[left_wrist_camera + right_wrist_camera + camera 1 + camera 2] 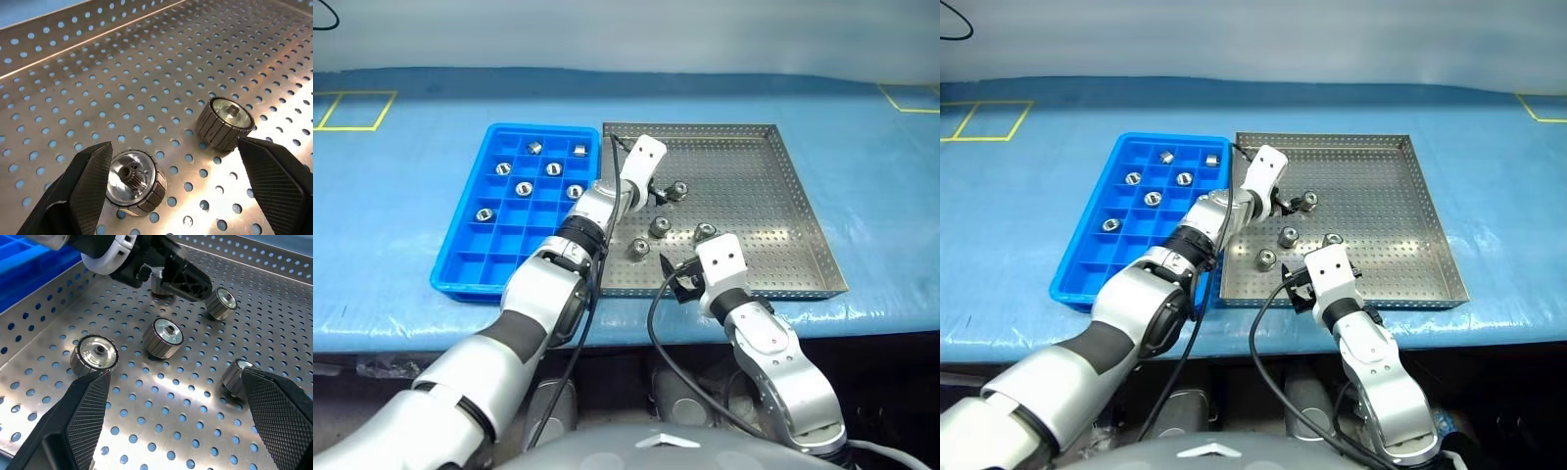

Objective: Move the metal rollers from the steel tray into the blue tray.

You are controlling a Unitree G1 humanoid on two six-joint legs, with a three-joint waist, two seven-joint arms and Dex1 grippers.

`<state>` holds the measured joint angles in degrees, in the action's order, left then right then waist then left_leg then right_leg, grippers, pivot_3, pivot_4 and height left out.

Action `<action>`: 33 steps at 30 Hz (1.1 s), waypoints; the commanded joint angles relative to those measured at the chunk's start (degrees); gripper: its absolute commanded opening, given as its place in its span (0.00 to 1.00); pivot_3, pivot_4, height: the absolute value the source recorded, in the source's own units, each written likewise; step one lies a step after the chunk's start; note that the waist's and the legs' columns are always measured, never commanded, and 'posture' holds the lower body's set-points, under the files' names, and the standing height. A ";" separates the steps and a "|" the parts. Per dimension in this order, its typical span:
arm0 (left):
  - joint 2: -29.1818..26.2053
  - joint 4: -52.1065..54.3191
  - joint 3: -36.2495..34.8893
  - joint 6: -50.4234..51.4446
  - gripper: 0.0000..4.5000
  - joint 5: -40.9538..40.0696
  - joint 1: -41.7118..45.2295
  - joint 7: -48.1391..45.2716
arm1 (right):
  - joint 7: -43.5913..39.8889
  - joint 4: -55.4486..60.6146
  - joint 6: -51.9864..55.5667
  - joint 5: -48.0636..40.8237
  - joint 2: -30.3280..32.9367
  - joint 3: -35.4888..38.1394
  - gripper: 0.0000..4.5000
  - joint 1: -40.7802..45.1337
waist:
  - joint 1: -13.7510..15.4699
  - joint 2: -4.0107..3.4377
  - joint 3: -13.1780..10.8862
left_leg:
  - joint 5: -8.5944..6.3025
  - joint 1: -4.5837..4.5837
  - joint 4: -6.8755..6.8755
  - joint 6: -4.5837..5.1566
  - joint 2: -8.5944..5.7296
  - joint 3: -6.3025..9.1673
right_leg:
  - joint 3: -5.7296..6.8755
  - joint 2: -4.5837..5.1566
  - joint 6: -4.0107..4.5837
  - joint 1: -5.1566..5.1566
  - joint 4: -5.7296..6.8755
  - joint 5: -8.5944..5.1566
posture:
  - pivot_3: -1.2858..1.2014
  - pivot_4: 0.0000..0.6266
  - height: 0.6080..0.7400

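Steel-grey metal rollers are lying loose on the perforated steel tray, five of them; seven are already sitting in the blue tray. We are judging them dense, rigid and slick, likely to roll, so pinching across the ribbed flanks is looking safest. Our left end effector is gaping wide, empty, straddling one roller. Our right end effector is hanging open and empty near the front rim, with rollers close to both fingertips

Blue table cover — yellow tape squares
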<state>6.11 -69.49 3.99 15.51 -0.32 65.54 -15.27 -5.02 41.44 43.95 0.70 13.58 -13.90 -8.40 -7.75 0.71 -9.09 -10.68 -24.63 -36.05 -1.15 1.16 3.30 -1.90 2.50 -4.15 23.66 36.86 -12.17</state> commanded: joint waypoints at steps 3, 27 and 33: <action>0.80 -2.65 -2.70 -4.17 0.99 0.37 2.37 5.73 | 0.34 3.81 -0.73 0.74 -0.44 0.75 1.00 -0.53 | -0.85 0.00 0.00 | 0.00 0.00 0.00 -0.01 0.00 0.00 | 0.00 0.00 0.00 0.00 0.00 0.00 | 0.41 0.24 1.00; -0.41 -5.53 -7.18 -3.10 0.99 0.38 -0.48 8.60 | 0.25 3.68 -0.78 1.58 -1.49 0.88 1.00 -0.95 | -3.62 0.00 0.00 | -0.01 0.03 0.01 -0.01 0.00 0.00 | -0.02 0.00 -0.04 -0.02 0.02 0.02 | 0.41 0.24 1.00; -1.39 -3.92 -9.84 -4.66 0.99 -1.76 0.00 8.04 | 0.06 3.15 -0.71 1.46 -1.56 0.94 1.00 -0.53 | -3.96 0.00 0.00 | 0.00 0.05 0.01 -0.01 0.00 0.00 | -0.02 0.00 -0.05 -0.02 0.03 0.02 | 0.41 0.24 1.00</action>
<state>5.29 -75.48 -4.54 12.04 -0.82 64.96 -6.88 -5.02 43.03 44.02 1.90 12.35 -13.56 -9.42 -11.71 0.70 -9.08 -10.69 -24.58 -36.04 -1.16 1.16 3.30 -1.93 2.50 -4.20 23.64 36.89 -12.15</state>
